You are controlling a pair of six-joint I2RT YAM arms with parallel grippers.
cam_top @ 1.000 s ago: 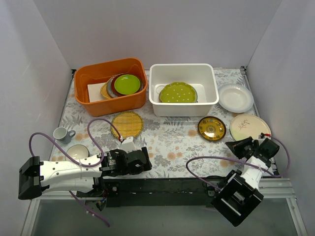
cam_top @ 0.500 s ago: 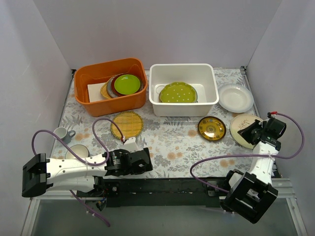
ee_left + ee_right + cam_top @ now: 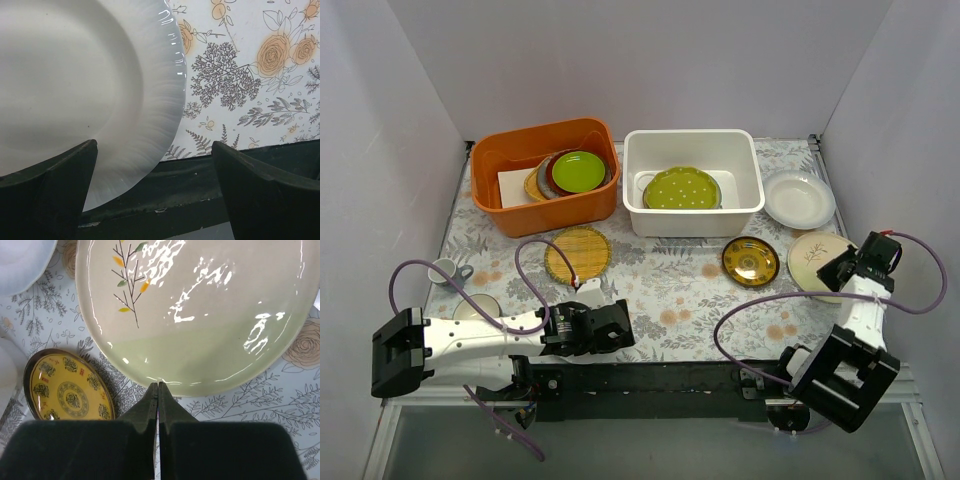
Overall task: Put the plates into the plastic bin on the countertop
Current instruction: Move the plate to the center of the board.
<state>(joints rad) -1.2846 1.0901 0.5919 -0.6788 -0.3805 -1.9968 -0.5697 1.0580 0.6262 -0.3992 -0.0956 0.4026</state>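
Observation:
The white plastic bin (image 3: 692, 216) stands at the back centre with a green white-dotted plate (image 3: 680, 188) inside. A woven yellow plate (image 3: 578, 254), a dark-and-gold plate (image 3: 750, 261), a plain white plate (image 3: 798, 198) and a tan plate (image 3: 810, 252) lie on the countertop (image 3: 670, 290). My right gripper (image 3: 158, 385) is shut, its tips at the near rim of the tan plate (image 3: 200, 315), holding nothing. My left gripper (image 3: 155, 200) is open near the front edge. A white plate (image 3: 75, 75) fills the left of its view; whether it touches the fingers I cannot tell.
An orange tub (image 3: 545, 208) at the back left holds a green plate on a maroon one (image 3: 578, 170). A small white cup (image 3: 440, 270) and a cream plate (image 3: 470, 305) sit at the left, partly behind the left arm. The dark front rail (image 3: 200, 170) runs just under the left gripper.
The right arm has moved a little right and back from the front left edge of the tan plate, its gripper still shut. The left arm has crept slightly to the right.

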